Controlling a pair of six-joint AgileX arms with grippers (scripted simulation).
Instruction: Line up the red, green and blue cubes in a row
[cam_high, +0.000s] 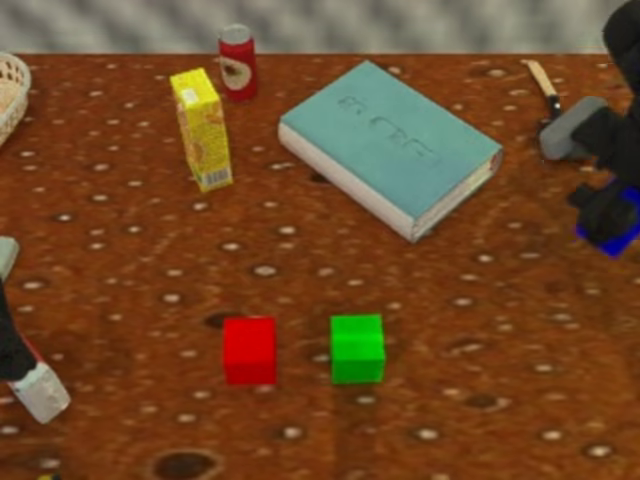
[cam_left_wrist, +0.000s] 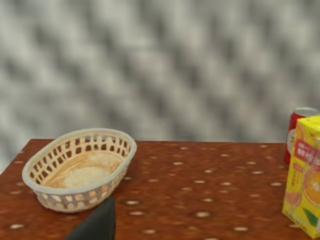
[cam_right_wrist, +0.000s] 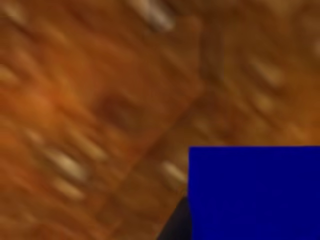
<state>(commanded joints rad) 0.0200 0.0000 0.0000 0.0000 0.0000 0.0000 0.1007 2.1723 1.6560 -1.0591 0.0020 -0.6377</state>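
Red cube (cam_high: 249, 349) and green cube (cam_high: 357, 347) seated side by side at about six o'clock on the table (cam_high: 480, 330), a gap between them, faces roughly square to one another. Blue cube (cam_high: 612, 228) far out at three o'clock, well apart from the pair, largely covered by the right gripper (cam_high: 604, 212). Right wrist view has the blue face (cam_right_wrist: 255, 192) close up at lower right; contact looks likely, but whether the fingers pinch the cube or merely straddle it cannot be told. Left gripper (cam_high: 28, 385) parked at eight o'clock, idle; finger state not discernible.

Judged step: securing the blue cube for transfer to the row. Recommended: grip on opposite flat faces, lift clear before travelling, approach from the three o'clock side, set down just beyond the green cube on the same line, same spacing, edges parallel. Keep clear of the book (cam_high: 390, 145) at one o'clock.

Labels: book cover embossed, lettering unreadable. Yellow carton (cam_high: 202, 128) printed with fruit artwork and a red band, text illegible. Red can (cam_high: 237, 60) marking indistinct.
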